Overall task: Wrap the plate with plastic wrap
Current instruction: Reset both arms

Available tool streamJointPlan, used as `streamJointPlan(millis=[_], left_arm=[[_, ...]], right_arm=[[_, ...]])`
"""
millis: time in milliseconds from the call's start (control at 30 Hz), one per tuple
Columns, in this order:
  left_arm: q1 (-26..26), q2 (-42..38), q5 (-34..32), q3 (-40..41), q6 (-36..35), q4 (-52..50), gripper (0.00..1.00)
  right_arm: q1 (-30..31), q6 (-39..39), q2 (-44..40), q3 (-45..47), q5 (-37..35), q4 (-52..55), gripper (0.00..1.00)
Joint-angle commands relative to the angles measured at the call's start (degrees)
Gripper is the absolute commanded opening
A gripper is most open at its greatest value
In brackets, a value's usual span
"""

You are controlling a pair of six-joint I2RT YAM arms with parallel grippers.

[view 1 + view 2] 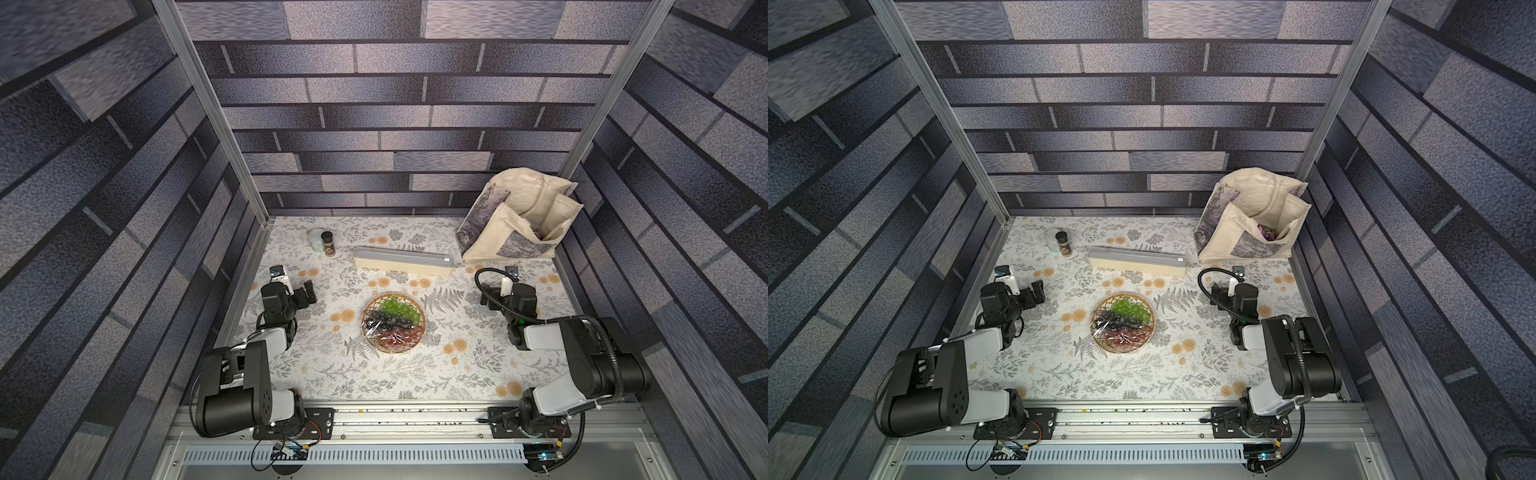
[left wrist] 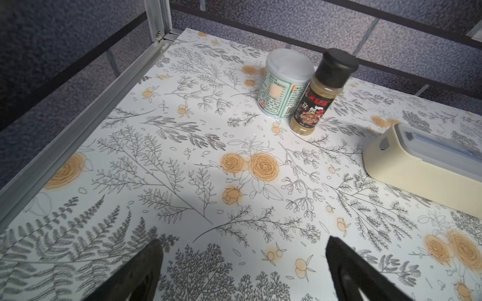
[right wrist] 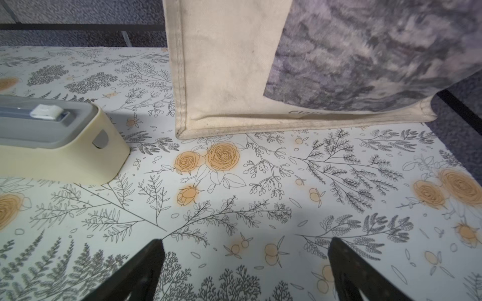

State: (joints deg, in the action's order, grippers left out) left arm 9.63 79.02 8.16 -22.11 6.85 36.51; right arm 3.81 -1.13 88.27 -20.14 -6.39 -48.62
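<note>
The plate (image 1: 392, 322) (image 1: 1123, 322) is a round wicker-look dish with green, black and red grapes, lying mid-table. Glossy crinkled plastic wrap (image 1: 375, 333) (image 1: 1104, 332) lies over the grapes. The long cream box (image 1: 402, 261) (image 1: 1138, 259) with a grey top lies behind the plate, and its ends show in the wrist views (image 2: 417, 166) (image 3: 52, 146). My left gripper (image 1: 309, 291) (image 1: 1038, 291) (image 2: 243, 239) hangs open and empty, left of the plate. On the plate's right, my right gripper (image 1: 489, 294) (image 1: 1217, 293) (image 3: 246, 239) is open too, with only tablecloth between its fingers.
A white jar (image 1: 316, 240) (image 2: 284, 86) and a dark-capped spice bottle (image 1: 327, 243) (image 2: 320, 96) stand at the back left. A beige cloth bag (image 1: 519, 216) (image 3: 229, 67) stands at the back right. Metal frame posts and patterned walls enclose the table.
</note>
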Motion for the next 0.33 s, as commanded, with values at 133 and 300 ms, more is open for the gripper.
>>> streamJointPlan(millis=[133,300], left_arm=[[-2.94,8.78,1.48,-0.09,-4.51,12.69,1.00],[-3.60,9.56,-2.04,-1.40,-3.80,11.86,1.00]], right_arm=[[-0.38,0.71,-0.25,-0.95,-1.31,-2.81,1.00],[-0.32,0.59,-0.38,-0.73,-1.28,-3.02,1.00]])
